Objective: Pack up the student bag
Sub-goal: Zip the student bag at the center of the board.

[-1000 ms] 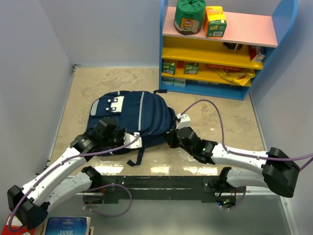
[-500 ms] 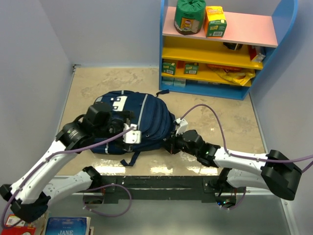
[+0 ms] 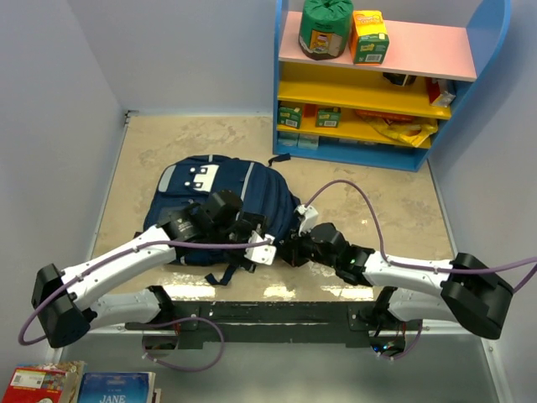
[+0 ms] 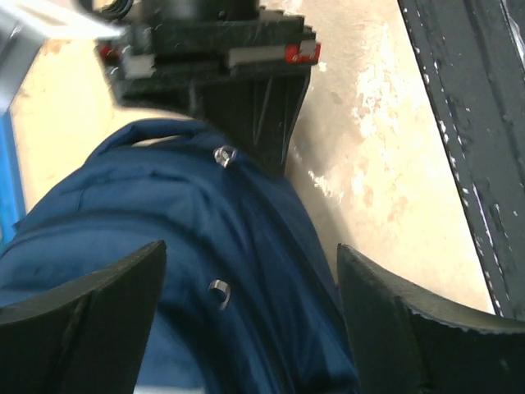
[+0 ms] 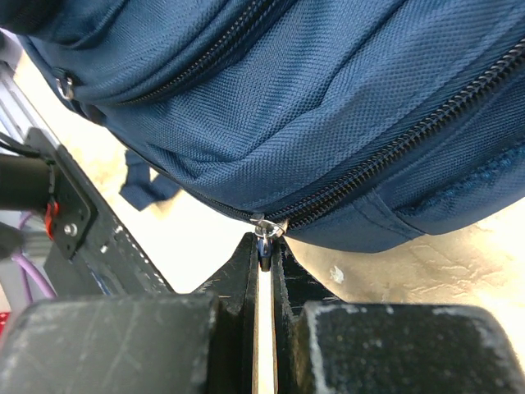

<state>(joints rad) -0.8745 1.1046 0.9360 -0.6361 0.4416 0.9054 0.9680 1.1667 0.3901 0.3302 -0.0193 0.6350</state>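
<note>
Swung the left gripper (image 3: pixel 258 243), jaws wide, from six o'clock to five o'clock of the backpack (image 3: pixel 222 206) lying on the table (image 3: pixel 394 210). Pinching the zipper pull (image 5: pixel 267 226) there with the right gripper (image 5: pixel 264 246). Probably bracing to unzip.

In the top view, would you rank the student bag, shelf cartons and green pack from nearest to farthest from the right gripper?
From the right gripper:
1. student bag, touching, just left; its zipper pull is pinched.
2. green cartons, lower yellow shelf, straight beyond.
3. green pack, top shelf, farthest back.
</note>
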